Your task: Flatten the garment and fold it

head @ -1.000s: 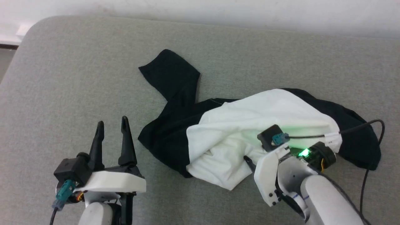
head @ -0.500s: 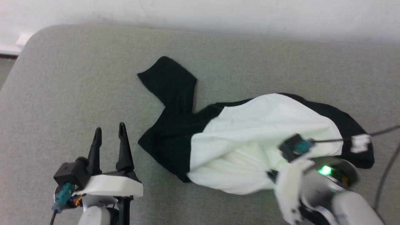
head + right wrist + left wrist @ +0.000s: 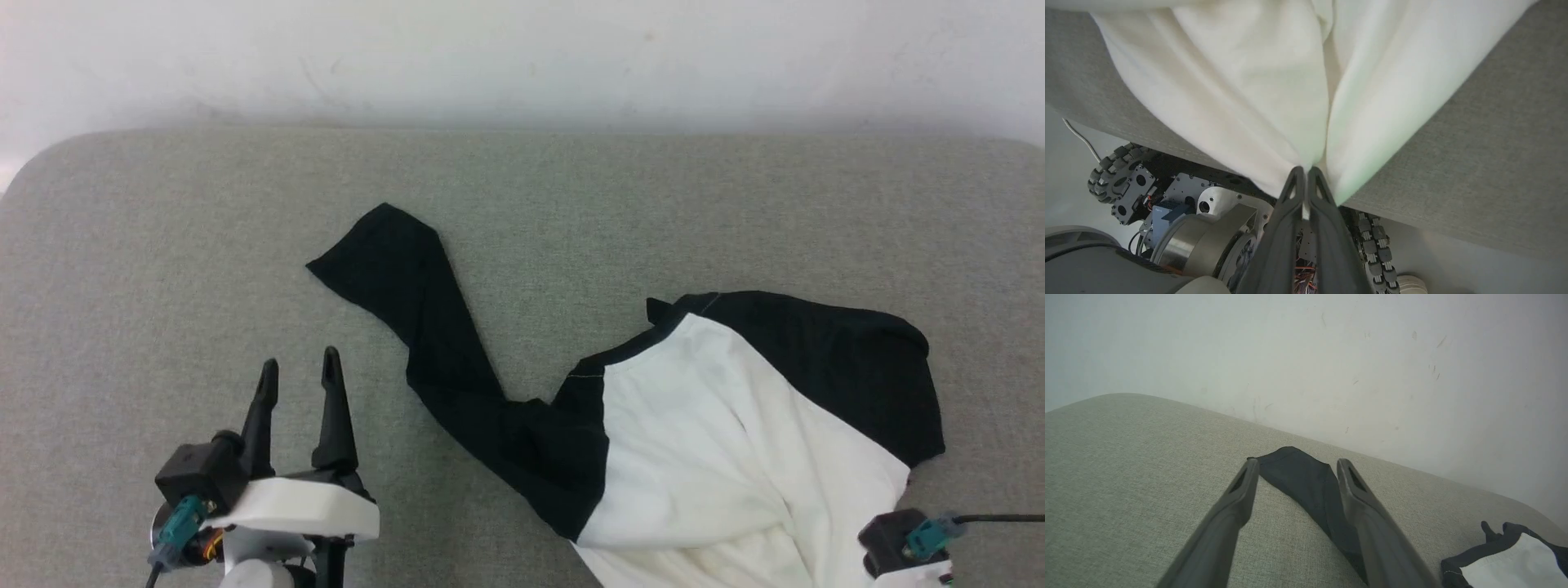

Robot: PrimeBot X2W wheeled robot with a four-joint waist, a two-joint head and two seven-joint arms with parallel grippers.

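The garment, white-bodied with black sleeves and shoulders, lies stretched across the grey table; one black sleeve trails up to the left. Its white body runs off the table's near edge. My right gripper is shut on a bunch of that white cloth below the edge; in the head view its wrist camera shows at the lower right. My left gripper stands open over bare table, left of the sleeve, holding nothing. The same sleeve lies just beyond the left gripper in the left wrist view.
A white wall backs the table's far edge. Under the near edge, the right wrist view shows the robot's base and its roller wheels. A black cable runs off at the lower right.
My right gripper has shut on the white cloth and pulled it toward the near edge, stretching the garment out. The head camera has tilted. My left gripper has stayed open in place.
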